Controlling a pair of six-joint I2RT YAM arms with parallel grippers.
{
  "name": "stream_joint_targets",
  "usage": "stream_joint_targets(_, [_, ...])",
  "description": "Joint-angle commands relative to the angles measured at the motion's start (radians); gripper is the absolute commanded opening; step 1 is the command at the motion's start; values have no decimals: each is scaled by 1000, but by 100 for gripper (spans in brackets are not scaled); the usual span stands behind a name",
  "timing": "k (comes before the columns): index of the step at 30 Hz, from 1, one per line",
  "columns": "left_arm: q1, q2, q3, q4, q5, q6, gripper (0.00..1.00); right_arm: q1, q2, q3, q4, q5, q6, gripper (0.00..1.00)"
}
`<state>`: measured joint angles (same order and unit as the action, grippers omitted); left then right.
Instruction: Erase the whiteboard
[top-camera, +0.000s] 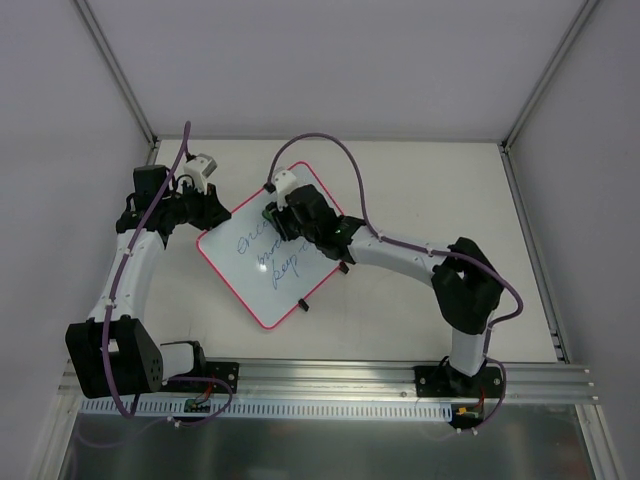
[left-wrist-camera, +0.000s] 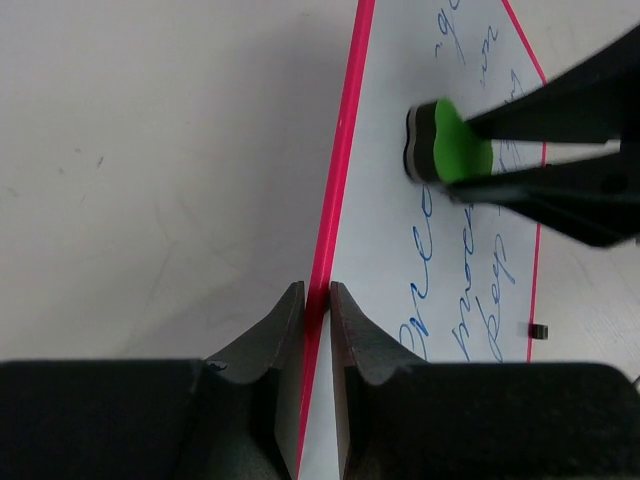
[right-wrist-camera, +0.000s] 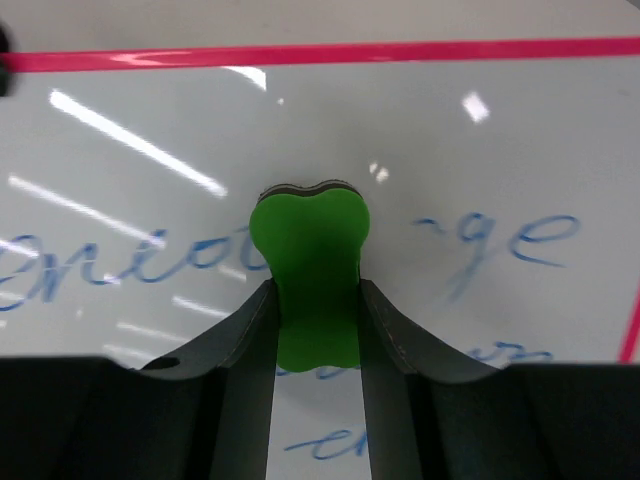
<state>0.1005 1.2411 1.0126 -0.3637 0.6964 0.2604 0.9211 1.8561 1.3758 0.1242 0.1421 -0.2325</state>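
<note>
The whiteboard lies tilted on the table, white with a pink-red rim and blue handwriting. My left gripper is shut on the board's rim at its far left edge; the left wrist view shows the rim pinched between the fingers. My right gripper is shut on the green eraser and holds it on the board's upper part, over the writing. The eraser also shows in the left wrist view. Some letters near it look smeared.
Two small black clips sit on the board's right edge. Metal frame posts rise at the table's far corners. An aluminium rail with the arm bases runs along the near edge.
</note>
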Motion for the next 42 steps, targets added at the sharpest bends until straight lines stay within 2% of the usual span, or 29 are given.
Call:
stream_joint_targets(1, [-8, -14, -8, -4, 81, 22, 0, 111, 48, 45, 23, -98, 21, 0])
stream_joint_targets(8, [-8, -19, -8, -4, 80, 16, 0, 205, 57, 35, -3, -131, 30, 0])
stream_joint_targets(11, [-10, -25, -9, -3, 74, 17, 0, 202, 64, 51, -26, -14, 22, 0])
stream_joint_targets(15, [-8, -32, -17, -4, 75, 23, 0, 147, 43, 63, -55, 230, 59, 0])
stream_joint_targets(21, [-10, -43, -23, -3, 78, 33, 0, 9, 8, 66, -81, 309, 128, 0])
stream_joint_targets(25, [-10, -48, -28, -3, 87, 39, 0, -51, 29, 84, -118, 280, 144, 0])
stream_joint_targets(28, [-10, -46, -28, -4, 89, 37, 0, -50, 49, 115, -158, 226, 131, 0])
stream_joint_targets(38, [-13, -57, -20, -3, 86, 25, 0, 73, 160, 275, -282, 68, 116, 0])
stream_joint_targets(42, [-16, -54, -20, -4, 86, 19, 0, 123, 176, 285, -287, 16, 130, 0])
